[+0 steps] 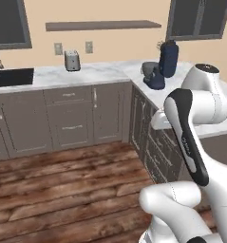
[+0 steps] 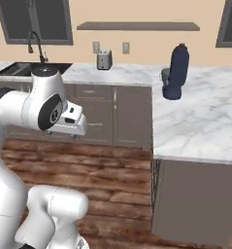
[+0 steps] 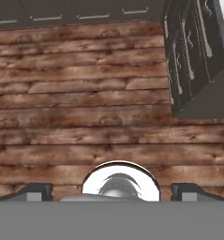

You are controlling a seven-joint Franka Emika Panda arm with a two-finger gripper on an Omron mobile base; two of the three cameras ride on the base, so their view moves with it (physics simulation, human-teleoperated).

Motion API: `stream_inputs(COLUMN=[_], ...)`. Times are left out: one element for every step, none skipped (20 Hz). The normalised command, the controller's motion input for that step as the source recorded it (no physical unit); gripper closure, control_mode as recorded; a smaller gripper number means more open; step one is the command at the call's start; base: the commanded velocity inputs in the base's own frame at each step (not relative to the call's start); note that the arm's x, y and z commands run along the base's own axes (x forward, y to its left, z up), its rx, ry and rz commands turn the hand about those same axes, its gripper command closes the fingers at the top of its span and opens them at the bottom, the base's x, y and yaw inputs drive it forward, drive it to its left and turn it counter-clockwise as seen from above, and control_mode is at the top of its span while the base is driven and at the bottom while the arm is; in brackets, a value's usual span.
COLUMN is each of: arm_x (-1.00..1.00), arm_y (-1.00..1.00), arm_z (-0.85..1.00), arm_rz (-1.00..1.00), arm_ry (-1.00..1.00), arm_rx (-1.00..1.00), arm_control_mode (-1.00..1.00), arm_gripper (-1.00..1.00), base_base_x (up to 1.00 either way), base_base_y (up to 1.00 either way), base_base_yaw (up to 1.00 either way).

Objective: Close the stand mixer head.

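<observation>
The stand mixer head (image 1: 168, 58) is a navy-blue oblong block tilted up almost vertical on the corner counter, above its grey bowl (image 1: 148, 70) and navy base (image 1: 157, 83). From the other side, the head (image 2: 179, 62) likewise stands raised over the base (image 2: 172, 92). My gripper (image 3: 112, 192) points down at the wooden floor, far short of the mixer and above counter height. Its two fingertips (image 3: 36, 191) sit wide apart with nothing between them, so it is open.
A silver toaster (image 1: 72, 60) stands by the back wall, and a sink (image 1: 10, 76) lies at the far left. Grey cabinet drawers (image 3: 190, 56) line the counter's side near the hand. The marble counter (image 2: 205, 121) stretches to the right of the mixer.
</observation>
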Motion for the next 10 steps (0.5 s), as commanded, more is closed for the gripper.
stream_inputs(arm_x=[0.00, 0.00, 0.00, 0.00, 0.00, 0.00, 0.00, 0.00, 0.00, 0.00], arm_y=[0.00, 0.00, 0.00, 0.00, 0.00, 0.00, 0.00, 0.00, 0.00, 0.00], arm_z=[0.00, 0.00, 0.00, 0.00, 0.00, 0.00, 0.00, 0.00, 0.00, 0.00], arm_rz=[0.00, 0.00, 0.00, 0.00, 0.00, 0.00, 0.00, 0.00, 0.00, 0.00], arm_ry=[0.00, 0.00, 0.00, 0.00, 0.00, 0.00, 0.00, 0.00, 0.00, 0.00], arm_rx=[0.00, 0.00, 0.00, 0.00, 0.00, 0.00, 0.00, 0.00, 0.00, 0.00], arm_control_mode=[1.00, 1.00, 1.00, 1.00, 1.00, 1.00, 1.00, 1.00, 1.00, 1.00], arm_gripper=[-1.00, -1.00, -1.00, -1.00, -1.00, -1.00, -1.00, -1.00, -1.00, -1.00], base_base_x=[0.33, 0.40, 0.46, 0.39, 0.46, 0.44, 0.34, 0.28, 0.26, 0.26], base_base_y=[0.97, 1.00, 0.99, 0.88, 0.86, 0.81, 0.67, 0.53, 0.54, 0.54], base_base_yaw=[-0.41, -0.40, -0.40, -0.43, -0.47, -0.52, -0.56, -0.62, -0.64, -0.69])
